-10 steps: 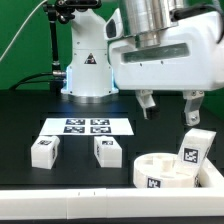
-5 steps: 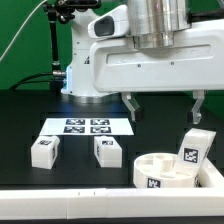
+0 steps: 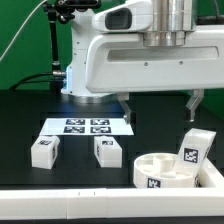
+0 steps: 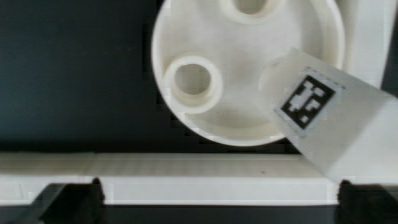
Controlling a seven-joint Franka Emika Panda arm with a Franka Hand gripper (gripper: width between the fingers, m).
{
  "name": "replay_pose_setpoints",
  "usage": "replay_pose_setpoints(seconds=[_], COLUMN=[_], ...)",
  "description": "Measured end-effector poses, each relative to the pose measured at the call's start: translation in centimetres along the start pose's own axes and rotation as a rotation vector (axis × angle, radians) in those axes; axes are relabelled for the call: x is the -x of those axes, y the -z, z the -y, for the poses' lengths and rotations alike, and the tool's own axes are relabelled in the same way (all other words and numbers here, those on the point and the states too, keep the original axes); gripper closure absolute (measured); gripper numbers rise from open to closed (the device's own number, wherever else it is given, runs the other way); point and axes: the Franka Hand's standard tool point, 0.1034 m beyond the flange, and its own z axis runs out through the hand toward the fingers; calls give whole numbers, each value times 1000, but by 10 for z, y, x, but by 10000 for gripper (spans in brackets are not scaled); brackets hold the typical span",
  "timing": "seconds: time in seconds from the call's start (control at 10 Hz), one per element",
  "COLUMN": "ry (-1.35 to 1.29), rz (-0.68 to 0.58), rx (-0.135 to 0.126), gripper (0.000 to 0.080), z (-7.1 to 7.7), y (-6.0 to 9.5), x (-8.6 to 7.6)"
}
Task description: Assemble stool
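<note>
Since the seat (image 3: 170, 178) sits nearest, at the exterior view's right, with a tilted leg (image 3: 194, 148) leaning on its rim, I judge the next pick is the middle leg (image 3: 106, 151). Centre over it, straddle its flat sides, descend straight. Farther back, the gripper (image 3: 162, 104) hangs above the table, jaws spread wide, holding and touching nothing.
</note>
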Motion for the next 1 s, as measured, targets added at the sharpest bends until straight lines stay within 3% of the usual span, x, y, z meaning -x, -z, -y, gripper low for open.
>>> replay_pose_setpoints(seconds=[0.2,0.5,0.6,0.7,0.8,1.0], ry=[51,28,17,-9,-41,-72], rz=[-36,-27,-20,-26,-5,16], rx=[14,13,1,8,5,1], gripper=[151,151,151,151,151,151], z=[-17,-19,-32,-47,-59,-69], y=[-11,-12,-15,-23,-34,-47], x=[8,10,14,23,38,50])
